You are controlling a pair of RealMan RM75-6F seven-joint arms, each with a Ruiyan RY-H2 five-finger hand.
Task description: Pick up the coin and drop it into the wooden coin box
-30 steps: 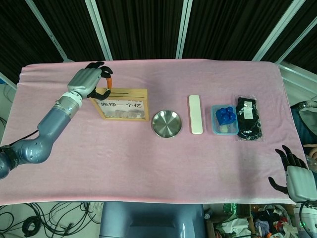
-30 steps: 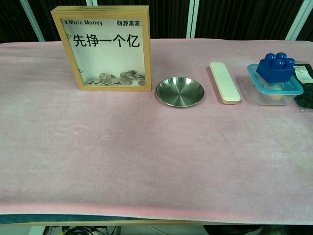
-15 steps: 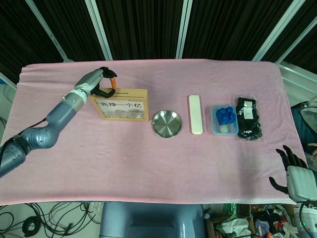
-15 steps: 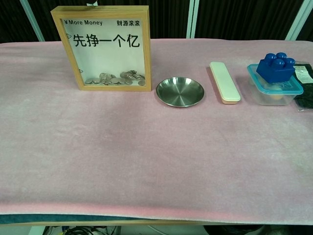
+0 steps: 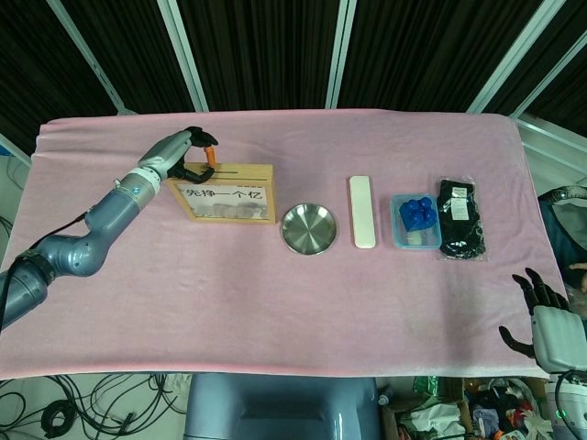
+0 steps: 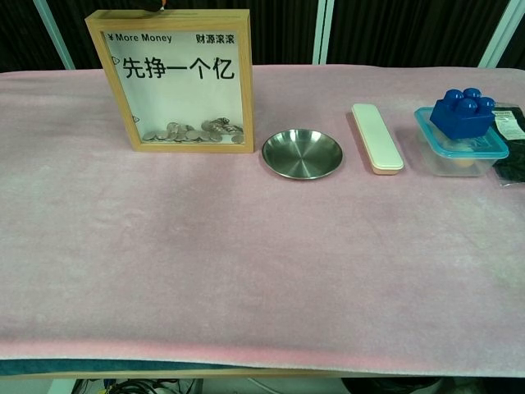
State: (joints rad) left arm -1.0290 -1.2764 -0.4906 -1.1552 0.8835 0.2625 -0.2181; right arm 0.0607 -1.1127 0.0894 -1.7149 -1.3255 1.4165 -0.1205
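Note:
The wooden coin box (image 5: 227, 192) stands upright at the back left of the pink cloth, and it fills the upper left of the chest view (image 6: 176, 78) with several coins piled at its bottom. My left hand (image 5: 188, 154) is over the box's top left edge by the slot, its thumb and orange-tipped finger curled toward each other. No coin shows between them; it is too small to make out. In the chest view only a dark sliver of that hand (image 6: 153, 6) shows above the frame. My right hand (image 5: 541, 321) hangs off the table's front right corner, fingers apart and holding nothing.
Right of the box sit an empty steel dish (image 5: 308, 228), a white case (image 5: 362, 212), a clear tub with a blue block (image 5: 417, 220) and a black bag (image 5: 458, 217). The pink cloth (image 5: 275, 302) covers the whole table.
In the last second my left hand turned and dropped from above the box's corner down to its top edge. Over the last half second it has come down a little further. The right hand stayed put.

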